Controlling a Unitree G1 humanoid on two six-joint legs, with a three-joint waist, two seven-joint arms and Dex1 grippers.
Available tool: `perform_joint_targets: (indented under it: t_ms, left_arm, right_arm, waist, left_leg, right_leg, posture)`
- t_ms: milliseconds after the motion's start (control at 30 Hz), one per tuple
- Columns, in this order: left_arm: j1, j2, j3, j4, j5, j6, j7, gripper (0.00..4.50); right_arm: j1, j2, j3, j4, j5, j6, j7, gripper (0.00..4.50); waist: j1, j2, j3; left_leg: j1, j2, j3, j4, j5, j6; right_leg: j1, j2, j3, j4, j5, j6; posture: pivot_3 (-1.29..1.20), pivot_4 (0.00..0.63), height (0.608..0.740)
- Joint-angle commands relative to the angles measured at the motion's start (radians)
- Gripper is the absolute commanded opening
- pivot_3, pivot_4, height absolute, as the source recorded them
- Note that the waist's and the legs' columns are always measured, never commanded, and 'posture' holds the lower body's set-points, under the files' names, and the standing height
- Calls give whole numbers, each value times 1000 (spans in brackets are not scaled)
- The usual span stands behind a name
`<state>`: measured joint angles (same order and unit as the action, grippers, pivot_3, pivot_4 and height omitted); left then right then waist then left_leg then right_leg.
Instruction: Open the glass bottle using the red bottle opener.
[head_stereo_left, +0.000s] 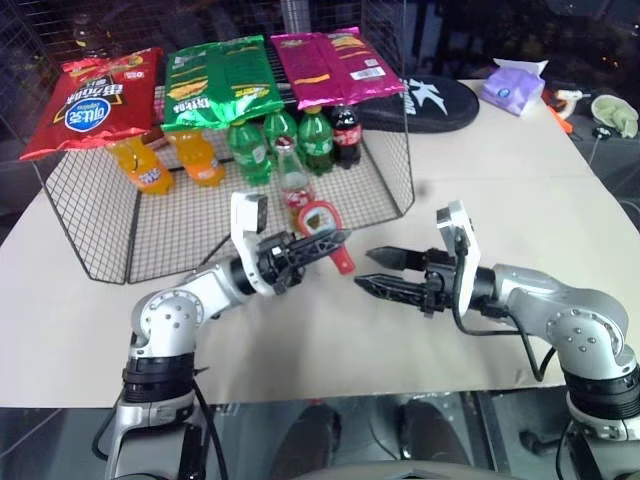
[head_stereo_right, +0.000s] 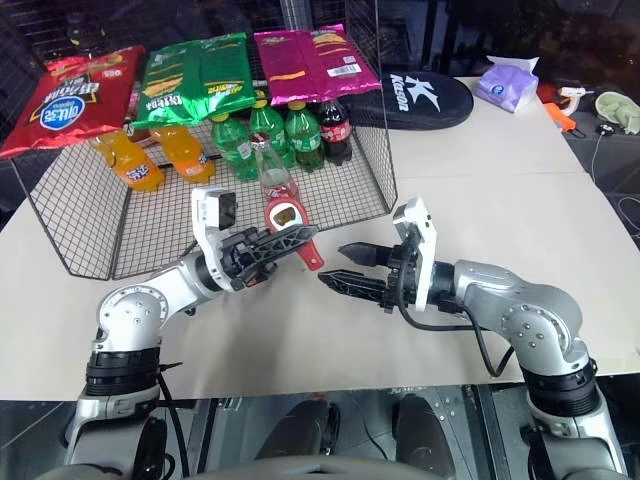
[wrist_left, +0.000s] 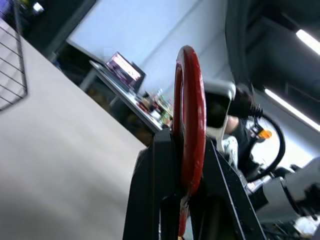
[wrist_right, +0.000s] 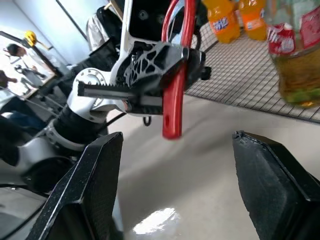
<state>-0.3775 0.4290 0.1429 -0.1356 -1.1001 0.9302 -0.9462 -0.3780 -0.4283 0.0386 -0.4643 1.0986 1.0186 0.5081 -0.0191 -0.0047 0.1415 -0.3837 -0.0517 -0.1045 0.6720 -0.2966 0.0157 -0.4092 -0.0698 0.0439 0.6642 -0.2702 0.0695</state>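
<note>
Handover step: left gripper (head_stereo_left: 318, 243) pinches flat red plastic bottle opener (head_stereo_left: 328, 226); right gripper (head_stereo_left: 385, 272), spread, must grasp its handle.

free: bare table (head_stereo_left: 420, 330) between and before both grippers | blocked: wire rack (head_stereo_left: 130, 215) walls beside glass bottle (head_stereo_left: 292, 178); soda bottles (head_stereo_left: 285, 140) crowd behind; front side open
</note>
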Motion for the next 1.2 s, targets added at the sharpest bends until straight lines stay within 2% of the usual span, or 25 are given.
perform_joint_targets:
  t_ms: [33, 200, 300, 500, 767, 800, 833, 867, 1033, 1200]
  left_arm:
    - [-20, -28, -22, -3, 17, -38, -27, 20]
    - [-15, -62, -45, 6, 37, -53, -30, 20]
    - [-16, -71, -50, 19, 53, -60, -35, 0]
    - [-31, -70, -44, 56, 73, -70, -45, 0]
    - [-32, -80, -28, 79, 80, -85, -21, 0]
    - [-31, -79, -26, 78, 81, -87, -25, 601]
    - [-26, -75, -27, 72, 83, -91, -31, 790]
    - [-21, -74, -28, 63, 85, -93, -31, 1176]
    - [12, -68, 5, 20, 98, -123, 9, 3391]
    - [100, -9, 51, -88, 60, -108, 16, 3391]
  right_arm:
    - [-27, 63, -4, -4, 110, 43, -74, 3532]
    - [-30, 110, -2, -17, 168, 71, -153, 3532]
    - [-30, 114, -2, -23, 188, 75, -177, 2812]
    - [-29, 91, 12, -27, 188, 81, -179, 59]
    - [-36, 71, 34, -16, 160, 78, -152, 24]
    - [-37, 72, 37, -12, 154, 75, -152, 0]
    - [-37, 74, 39, -10, 149, 73, -151, 0]
    - [-35, 74, 40, -9, 146, 72, -150, 0]
    - [-4, 40, 24, -5, 113, 64, -132, 0]
    - [69, -37, -39, 30, 21, 0, -97, 0]
  waist:
    - [0, 0, 0]
    - [-1, 0, 0]
    - [-2, 0, 0]
    - [-3, 0, 0]
    - [-20, 0, 0]
    - [-21, 0, 0]
    - [-22, 0, 0]
    - [-22, 0, 0]
    - [-22, 0, 0]
    - [-21, 0, 0]
  left_leg:
    - [0, 0, 0, 0, 0, 0]
    - [0, 0, 0, 0, 0, 0]
    - [0, 0, 0, 0, 0, 0]
    - [0, -1, 0, 0, 0, 0]
    - [0, 0, 0, 0, 0, 0]
    - [0, 0, 0, 0, 0, 0]
    - [0, 0, 0, 0, 0, 0]
    - [0, 0, 0, 0, 0, 0]
    - [0, 0, 0, 0, 0, 0]
    - [-1, 0, 0, 0, 0, 0]
  right_leg:
    - [0, 0, 0, 0, 0, 0]
    - [0, 0, 0, 0, 0, 0]
    - [0, 0, 0, 0, 0, 0]
    - [0, 0, 0, 0, 0, 0]
    - [0, 0, 0, 0, 0, 0]
    - [0, 0, 0, 0, 0, 0]
    - [0, 0, 0, 0, 0, 0]
    - [0, 0, 0, 0, 0, 0]
    - [0, 0, 0, 0, 0, 0]
    - [0, 0, 0, -1, 0, 0]
  posture:
    - [0, 150, 740]
    - [0, 150, 740]
    - [0, 150, 740]
    - [0, 150, 740]
    - [0, 150, 740]
    - [0, 150, 740]
    - [0, 150, 740]
    - [0, 150, 740]
    - [0, 150, 740]
    - [0, 150, 740]
